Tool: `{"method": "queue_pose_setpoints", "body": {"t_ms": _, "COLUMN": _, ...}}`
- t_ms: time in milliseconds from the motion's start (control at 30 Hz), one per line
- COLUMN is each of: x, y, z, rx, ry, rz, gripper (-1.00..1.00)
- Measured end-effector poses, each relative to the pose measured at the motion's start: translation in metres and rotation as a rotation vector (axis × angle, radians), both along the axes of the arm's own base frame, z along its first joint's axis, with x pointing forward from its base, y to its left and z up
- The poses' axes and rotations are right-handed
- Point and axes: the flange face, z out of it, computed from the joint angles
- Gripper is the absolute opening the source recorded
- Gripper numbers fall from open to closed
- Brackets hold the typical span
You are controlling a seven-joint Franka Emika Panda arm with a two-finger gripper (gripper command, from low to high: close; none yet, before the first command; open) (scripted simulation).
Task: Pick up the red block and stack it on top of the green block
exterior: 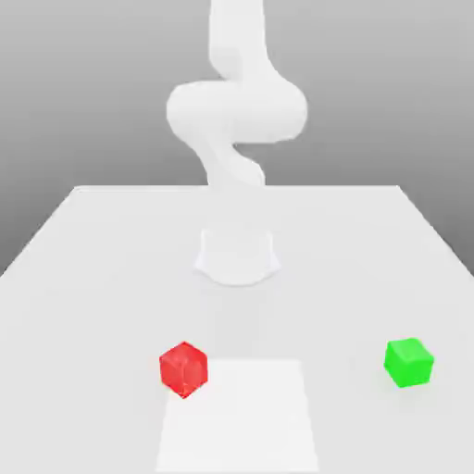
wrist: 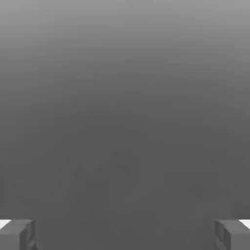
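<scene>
I count one red block (exterior: 183, 370), lower left of centre in the exterior view, overlapping a corner of one white patch (exterior: 238, 417); one green block (exterior: 408, 362), lower right; one table (exterior: 93, 305). One white arm (exterior: 236, 111) stands bent at top centre. My gripper (wrist: 125, 235): fingers wide apart, empty

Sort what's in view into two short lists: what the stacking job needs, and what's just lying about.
Needed for the job:
- red block, to be picked up
- green block, to be stacked on
- gripper, open

Just there:
- pale square patch on the table, beside the red block's lower edge
</scene>
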Motion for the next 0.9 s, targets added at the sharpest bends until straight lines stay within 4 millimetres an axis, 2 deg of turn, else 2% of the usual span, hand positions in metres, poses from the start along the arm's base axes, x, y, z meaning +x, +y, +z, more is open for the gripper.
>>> {"method": "queue_pose_setpoints", "body": {"t_ms": 133, "x": 0.039, "y": -0.016, "z": -0.099, "rx": 0.046, "ry": 0.148, "rz": -0.123, "gripper": 0.00}}
{"method": "queue_pose_setpoints", "body": {"t_ms": 200, "x": 0.049, "y": -0.026, "z": -0.149, "rx": 0.071, "ry": 0.219, "rz": -0.185, "gripper": 0.00}}
{"method": "queue_pose_setpoints", "body": {"t_ms": 300, "x": 0.053, "y": -0.042, "z": -0.224, "rx": 0.111, "ry": 0.325, "rz": -0.281, "gripper": 0.00}}
{"method": "queue_pose_setpoints", "body": {"t_ms": 433, "x": 0.035, "y": -0.060, "z": -0.325, "rx": 0.171, "ry": 0.474, "rz": -0.419, "gripper": 0.00}}
{"method": "queue_pose_setpoints", "body": {"t_ms": 500, "x": 0.017, "y": -0.067, "z": -0.376, "rx": 0.205, "ry": 0.553, "rz": -0.495, "gripper": 0.00}}
{"method": "queue_pose_setpoints", "body": {"t_ms": 567, "x": -0.010, "y": -0.071, "z": -0.427, "rx": 0.245, "ry": 0.640, "rz": -0.578, "gripper": 0.00}}
{"method": "queue_pose_setpoints", "body": {"t_ms": 633, "x": -0.021, "y": -0.072, "z": -0.456, "rx": 0.260, "ry": 0.673, "rz": -0.610, "gripper": 0.00}}
{"method": "queue_pose_setpoints", "body": {"t_ms": 800, "x": -0.025, "y": -0.073, "z": -0.505, "rx": 0.266, "ry": 0.684, "rz": -0.623, "gripper": 0.00}}
{"method": "queue_pose_setpoints", "body": {"t_ms": 833, "x": -0.026, "y": -0.073, "z": -0.513, "rx": 0.264, "ry": 0.684, "rz": -0.623, "gripper": -1.00}}
{"method": "queue_pose_setpoints", "body": {"t_ms": 900, "x": -0.026, "y": -0.073, "z": -0.513, "rx": 0.264, "ry": 0.684, "rz": -0.623, "gripper": -1.00}}
